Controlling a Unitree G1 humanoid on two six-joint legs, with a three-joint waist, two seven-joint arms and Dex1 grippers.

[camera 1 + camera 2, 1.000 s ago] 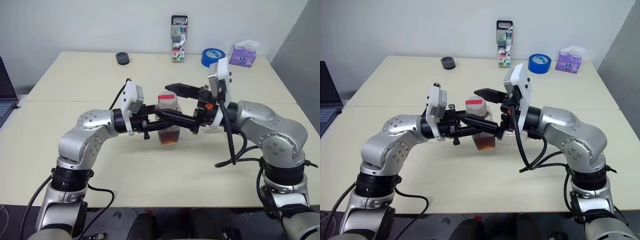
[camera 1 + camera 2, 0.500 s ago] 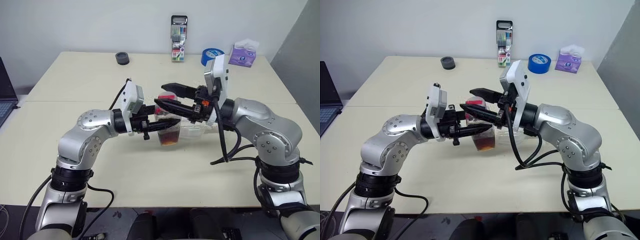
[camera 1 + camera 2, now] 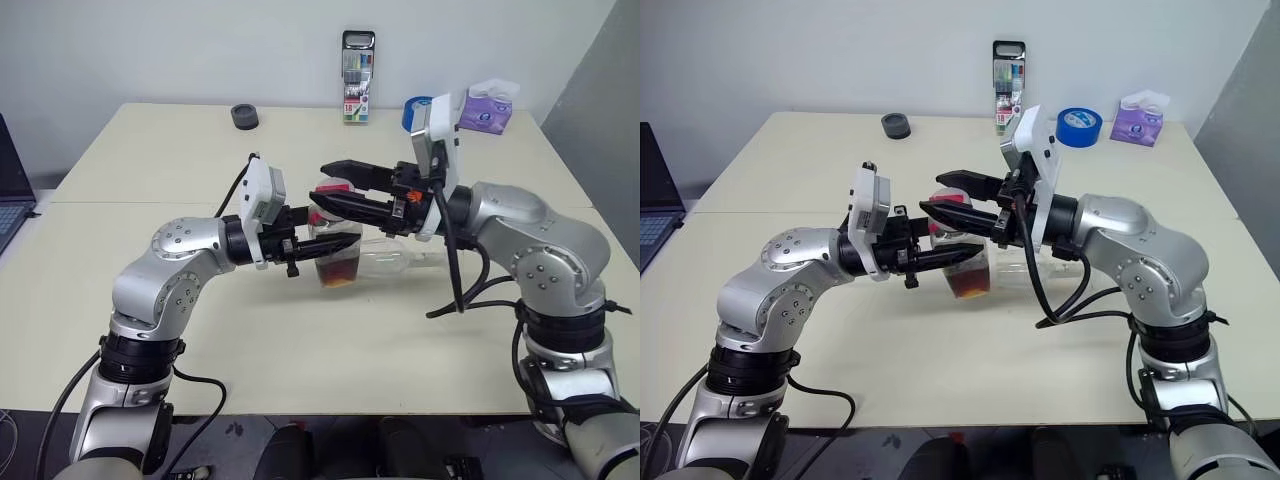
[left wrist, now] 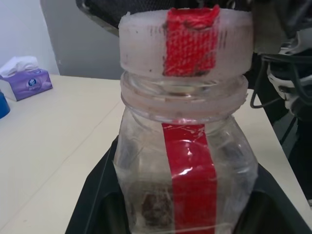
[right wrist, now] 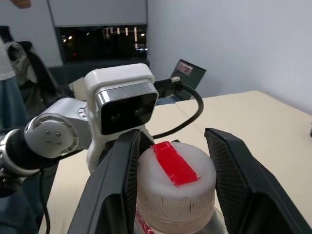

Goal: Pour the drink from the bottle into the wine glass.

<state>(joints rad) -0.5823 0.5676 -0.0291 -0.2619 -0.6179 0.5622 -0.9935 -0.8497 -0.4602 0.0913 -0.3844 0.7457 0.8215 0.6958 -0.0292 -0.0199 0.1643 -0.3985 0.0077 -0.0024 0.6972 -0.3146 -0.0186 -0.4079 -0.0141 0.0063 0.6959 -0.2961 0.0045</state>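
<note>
**Left gripper clamped on bottle, cap not off, nothing poured**

Head views: left gripper is shut around the body of the bottle and holds it upright at the middle of the table. Whether its base touches the tabletop, I cannot tell. Right gripper comes in level from the other side, with one finger on either side of the cap. The drink sits dark red-brown in the lowest part of the bottle. The wine glass shows as a clear shape under the right forearm, just beside the bottle. It looks empty, and it is lying on its side.

Left wrist view: the bottle's clear squarish walls are close up, with the red strip running down the front. The white cap is seated on the neck with a red patch on it. Black fingers press both flanks.

Right wrist view: both fingers seem to touch the sides of the cap, so I read it as gripped.

Judgement: this is an early stage. The bottle is secured and uncapping is only beginning. Left to do are removing the cap, tipping the bottle over the glass and pouring.
</note>
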